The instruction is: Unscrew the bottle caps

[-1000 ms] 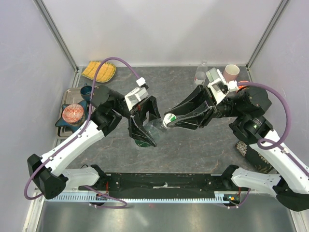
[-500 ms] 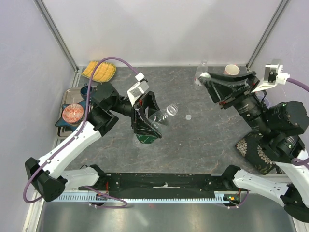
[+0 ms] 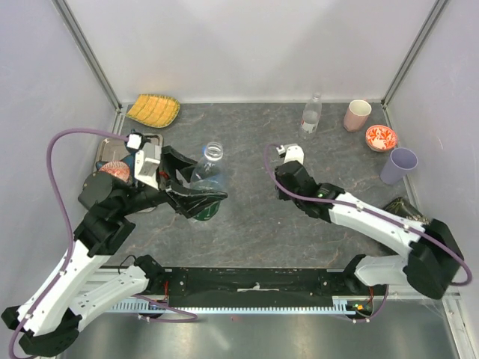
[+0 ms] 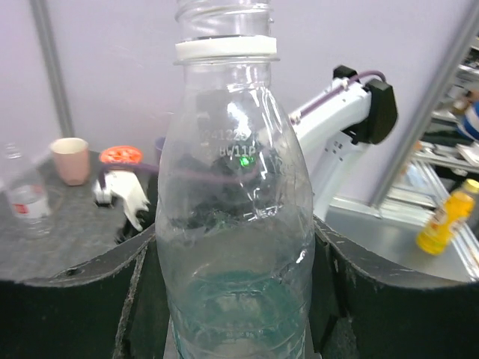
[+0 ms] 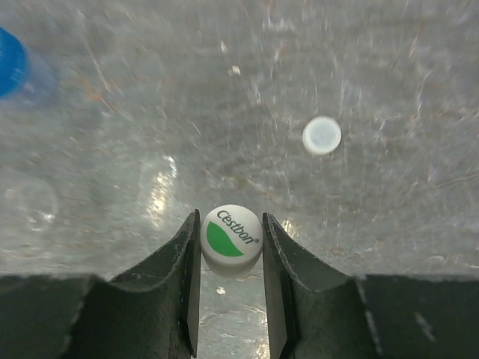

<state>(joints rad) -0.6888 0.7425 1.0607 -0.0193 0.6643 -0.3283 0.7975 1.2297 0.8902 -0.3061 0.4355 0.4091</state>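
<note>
- While the left end effector (image 3: pixel 202 198) is clamped on the lower body of the green-labelled bottle (image 3: pixel 209 168), that bottle is held upright over the left half of the table (image 3: pixel 247 224), its base off the surface.
- The left wrist view shows the bottle's neck bare: a white ring sits below the open thread and there is no cap on it. The dark fingers (image 4: pixel 75 299) press against both sides of the clear body.
- The right end effector (image 5: pixel 230 223) points down at the middle of the table, with its two fingers closed on the white-and-green cap (image 5: pixel 230 238).
- That cap faces up, its green mark and lettering readable, and it sits squarely between the fingertips. It is low over the table; it does not touch.
- A plain white cap (image 5: pixel 322 135) lies flat on the table beyond the held cap and a little to the right, well clear of the fingers.
- A second bottle (image 3: pixel 310 116) stands upright at the back edge, right of centre.
- A pink cup (image 3: pixel 358 114) stands just beside that bottle, with a red patterned bowl (image 3: pixel 380 137) and a purple cup (image 3: pixel 397 164) further right.
- A yellow ridged dish (image 3: pixel 153 110) lies at the back left corner, and a metal tray (image 3: pixel 112 143) lies along the left edge.
</note>
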